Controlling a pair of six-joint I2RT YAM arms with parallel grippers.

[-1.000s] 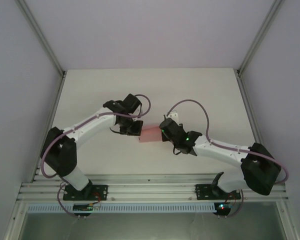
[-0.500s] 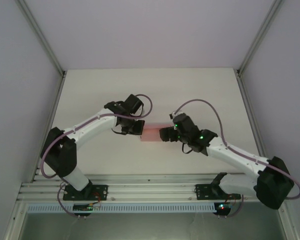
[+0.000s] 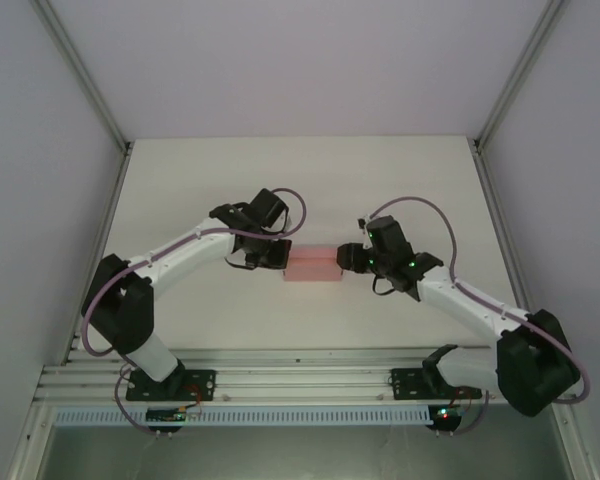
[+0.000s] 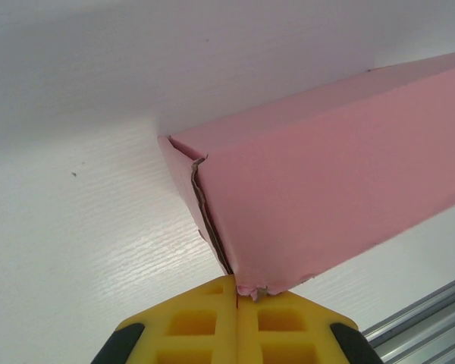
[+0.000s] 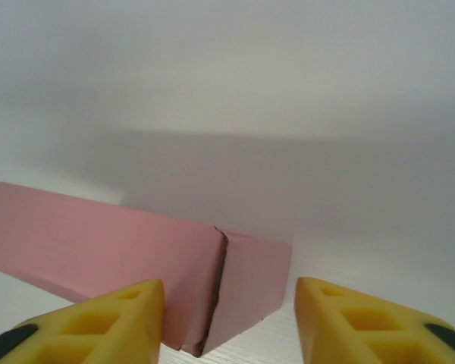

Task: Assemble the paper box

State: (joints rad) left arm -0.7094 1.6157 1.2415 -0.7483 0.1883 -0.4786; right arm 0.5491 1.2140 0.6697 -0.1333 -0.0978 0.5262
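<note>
Pink paper box (image 3: 313, 266), left gripper (image 4: 237, 294) clamped on one corner, right gripper (image 5: 229, 303) spread open just off the opposite end

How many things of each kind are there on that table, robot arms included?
Pink paper box: 1
Robot arms: 2, ending in the left gripper and the right gripper
Total: 3

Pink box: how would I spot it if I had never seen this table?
Look down from above at the white table, near its middle. Between the left tool and the right tool lies the paper box, a small long block. It is the one pale pink thing there, its corner pinched by the left tool.
</note>
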